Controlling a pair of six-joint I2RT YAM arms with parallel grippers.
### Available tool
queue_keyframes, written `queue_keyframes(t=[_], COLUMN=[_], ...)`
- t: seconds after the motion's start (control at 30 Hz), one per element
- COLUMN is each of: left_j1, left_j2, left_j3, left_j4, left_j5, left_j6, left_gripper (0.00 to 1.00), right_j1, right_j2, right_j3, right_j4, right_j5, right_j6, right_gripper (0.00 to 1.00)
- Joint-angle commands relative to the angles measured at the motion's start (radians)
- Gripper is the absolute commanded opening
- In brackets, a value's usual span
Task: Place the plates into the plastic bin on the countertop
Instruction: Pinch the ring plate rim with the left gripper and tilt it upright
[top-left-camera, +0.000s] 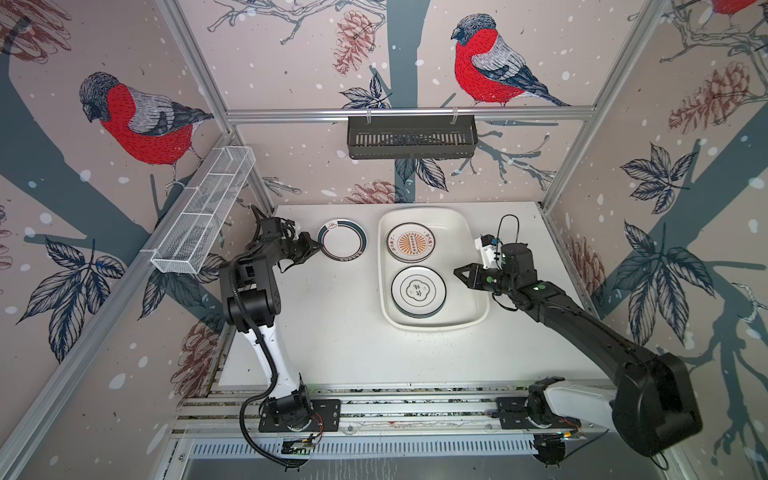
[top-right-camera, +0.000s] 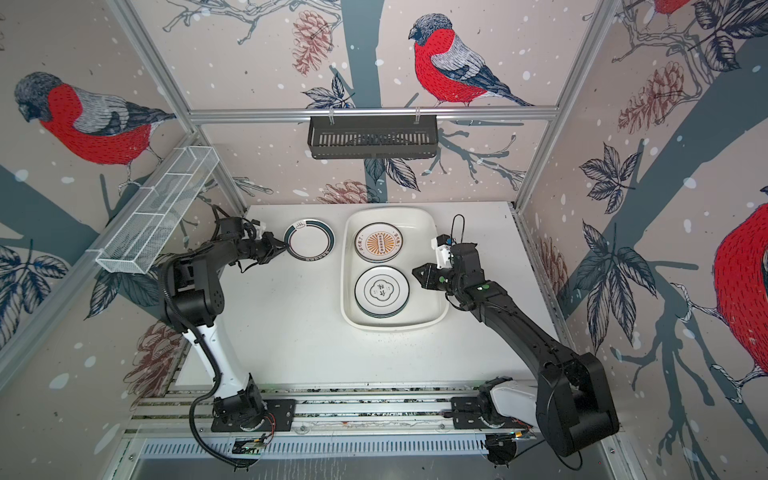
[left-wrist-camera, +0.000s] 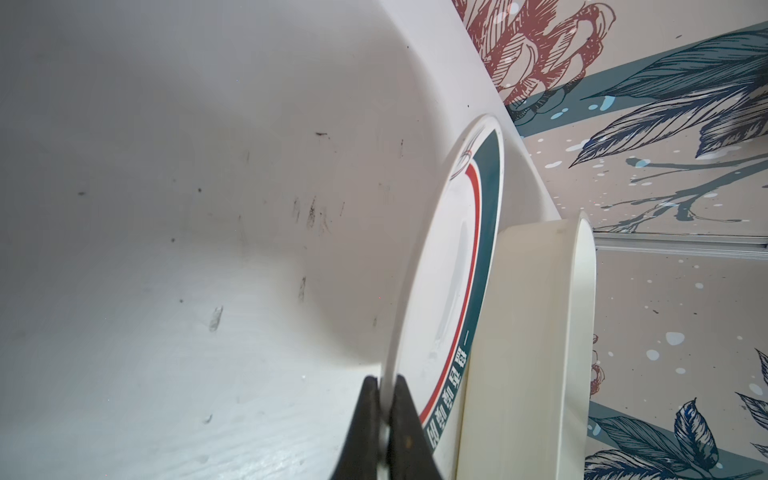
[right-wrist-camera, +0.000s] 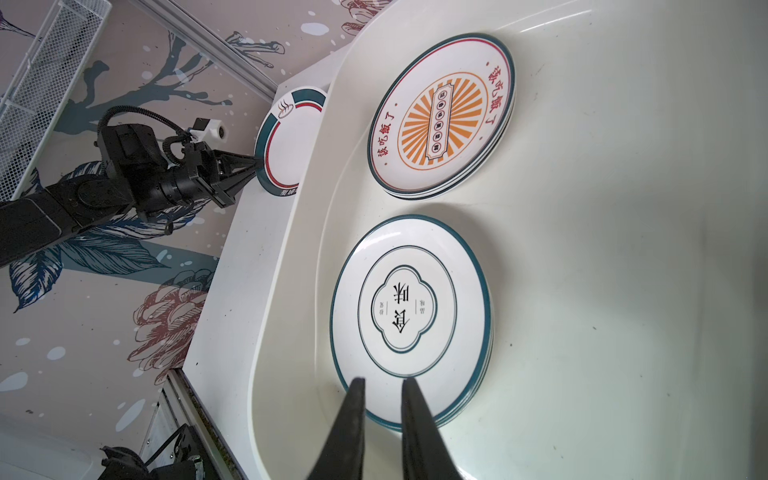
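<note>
One green-rimmed plate (top-left-camera: 342, 240) is pinched at its rim by my left gripper (top-left-camera: 318, 248). My right gripper (right-wrist-camera: 383, 380) has its jaws slightly apart and empty. Clover-emblem plate (right-wrist-camera: 409, 309) lies just ahead of the tips.

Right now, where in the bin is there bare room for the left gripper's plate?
The bin has a broad bare area along the wall nearest the right gripper, which reaches in over that rim. The sunburst stack and clover stack crowd the rest. The countertop in front of the bin is bare.
</note>
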Motion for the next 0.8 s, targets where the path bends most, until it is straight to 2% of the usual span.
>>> queue_keyframes(t=[0.0, 0.77], left_j1=[0.005, 0.000], left_j2=[-0.030, -0.214], left_j3=[-0.021, -0.162], left_j4=[0.074, 0.264], left_j5=[0.058, 0.164], left_j6=[-0.032, -0.162], left_gripper=[0.00, 0.00], right_j1=[0.000, -0.006], right_j2=[-0.012, -0.029], right_j3=[-0.004, 0.008], right_j4=[0.020, 0.041], right_j5=[-0.005, -0.010], right_j6=[0.003, 0.009], right_gripper=[0.20, 0.21])
